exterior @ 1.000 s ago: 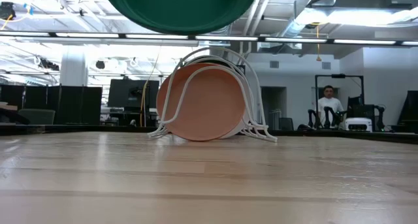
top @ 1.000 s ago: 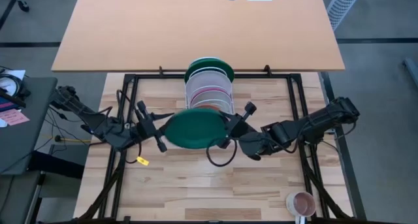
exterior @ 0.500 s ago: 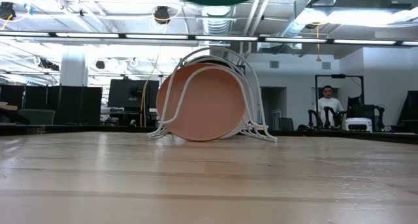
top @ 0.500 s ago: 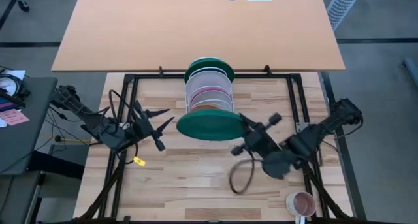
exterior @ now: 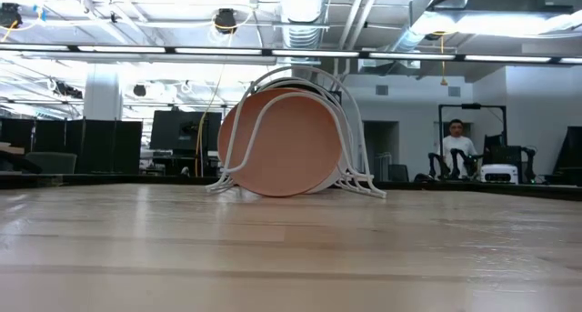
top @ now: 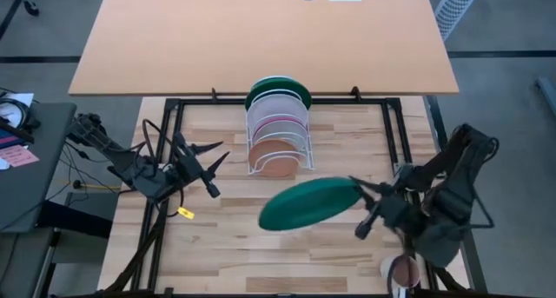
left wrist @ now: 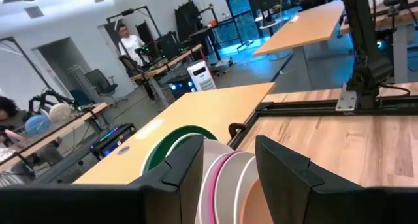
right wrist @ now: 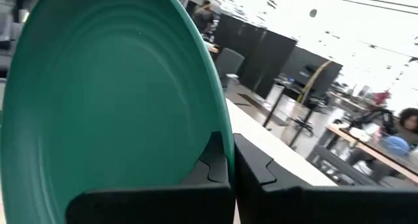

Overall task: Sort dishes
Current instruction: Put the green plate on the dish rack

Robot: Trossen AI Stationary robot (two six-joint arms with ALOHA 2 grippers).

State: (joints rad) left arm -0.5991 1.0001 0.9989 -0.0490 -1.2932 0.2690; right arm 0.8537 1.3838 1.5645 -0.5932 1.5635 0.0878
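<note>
dark green plate (top: 310, 203) pinched at its rim in right fingers (right wrist: 225, 168), left fingers (top: 206, 159) apart, empty

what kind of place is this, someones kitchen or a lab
Most likely a robotics lab in an open-plan office, not a kitchen: rows of desks and monitors fill the room behind the table, and a person stands beside another robot rig.

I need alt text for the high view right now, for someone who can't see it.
The right end effector holds a dark green plate by its rim above the wooden table, clear of the white rack of upright plates. The left end effector hangs open beside the rack.
</note>
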